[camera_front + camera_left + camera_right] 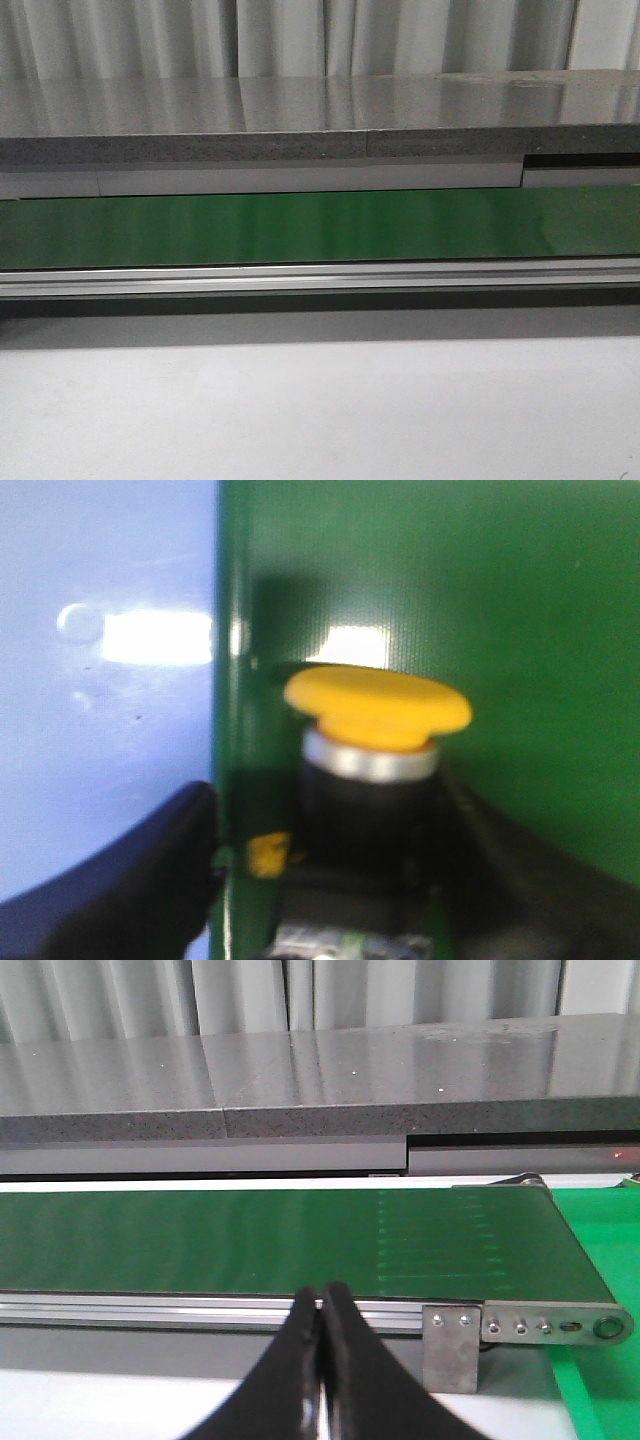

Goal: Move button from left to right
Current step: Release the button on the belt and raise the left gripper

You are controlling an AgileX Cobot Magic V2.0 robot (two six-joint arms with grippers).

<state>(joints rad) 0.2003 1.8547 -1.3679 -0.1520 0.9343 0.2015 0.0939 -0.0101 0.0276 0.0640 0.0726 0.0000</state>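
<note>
The button (378, 708) shows only in the left wrist view: a round yellow-orange cap on a silver ring and a black body, lying on its side on the green belt (500, 600) near its edge. My left gripper (330, 815) is open and straddles the button. One dark finger (150, 880) stands apart from the body with a strip of green between. The other finger (510, 880) is close against the body. My right gripper (321, 1295) is shut and empty, in front of the conveyor's rail. Neither gripper nor the button shows in the front view.
The green conveyor belt (300, 225) runs across the front view behind an aluminium rail (300, 278), with a grey stone shelf (300, 110) behind and a white table (300, 410) in front. The belt's end roller plate (545, 1322) and a bright green mat (600, 1250) are at the right.
</note>
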